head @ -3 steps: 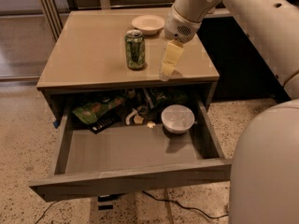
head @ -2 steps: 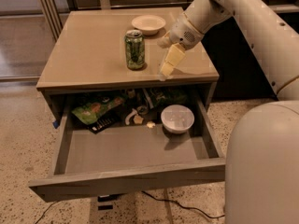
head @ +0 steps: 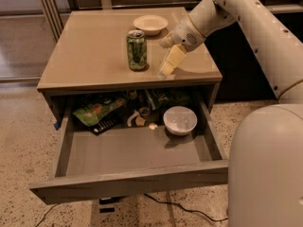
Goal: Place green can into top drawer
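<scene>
The green can (head: pixel 137 51) stands upright on the tan cabinet top (head: pixel 85 56), near the middle. My gripper (head: pixel 170 60) hangs just to the right of the can, a small gap away, pointing down and left at the cabinet top and holding nothing that I can see. The top drawer (head: pixel 128 181) is pulled wide open below the front edge. Its grey front half is bare and its back half holds clutter.
A white bowl (head: pixel 150 23) sits on the cabinet top behind the can. In the drawer's back are a green snack bag (head: pixel 97 110), a second white bowl (head: pixel 180 119) and small items. My robot body (head: pixel 265 169) fills the right. A cable (head: pixel 189 212) lies on the floor.
My wrist and forearm have swung slightly down and to the right, while the gripper tip has stayed beside the can. The can and the drawer have not moved.
</scene>
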`<state>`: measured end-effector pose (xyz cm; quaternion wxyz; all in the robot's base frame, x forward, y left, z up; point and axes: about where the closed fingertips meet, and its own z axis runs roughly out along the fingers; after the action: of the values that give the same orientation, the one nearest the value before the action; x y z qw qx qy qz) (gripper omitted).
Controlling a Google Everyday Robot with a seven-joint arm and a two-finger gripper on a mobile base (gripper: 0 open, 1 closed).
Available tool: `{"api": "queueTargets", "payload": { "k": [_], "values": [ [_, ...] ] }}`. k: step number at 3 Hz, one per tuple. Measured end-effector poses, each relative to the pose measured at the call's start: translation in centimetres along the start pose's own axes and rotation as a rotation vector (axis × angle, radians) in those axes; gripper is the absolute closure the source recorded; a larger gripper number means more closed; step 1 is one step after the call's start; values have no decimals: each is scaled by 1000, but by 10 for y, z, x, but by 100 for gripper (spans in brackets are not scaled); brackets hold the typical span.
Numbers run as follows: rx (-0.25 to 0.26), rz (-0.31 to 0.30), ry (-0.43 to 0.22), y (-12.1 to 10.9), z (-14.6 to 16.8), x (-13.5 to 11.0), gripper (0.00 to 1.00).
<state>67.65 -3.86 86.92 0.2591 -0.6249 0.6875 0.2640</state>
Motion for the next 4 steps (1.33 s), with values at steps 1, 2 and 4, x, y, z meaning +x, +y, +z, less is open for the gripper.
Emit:
{"api": "queueTargets", "payload": {
  "k": [1,2,4],
  "values": [
    [-10,-1,-2,-3,8,-3,0],
    [-45,-39,3,1,24,-13,0],
    [-97,-98,15,10,43,-27,0]
  ]
}}
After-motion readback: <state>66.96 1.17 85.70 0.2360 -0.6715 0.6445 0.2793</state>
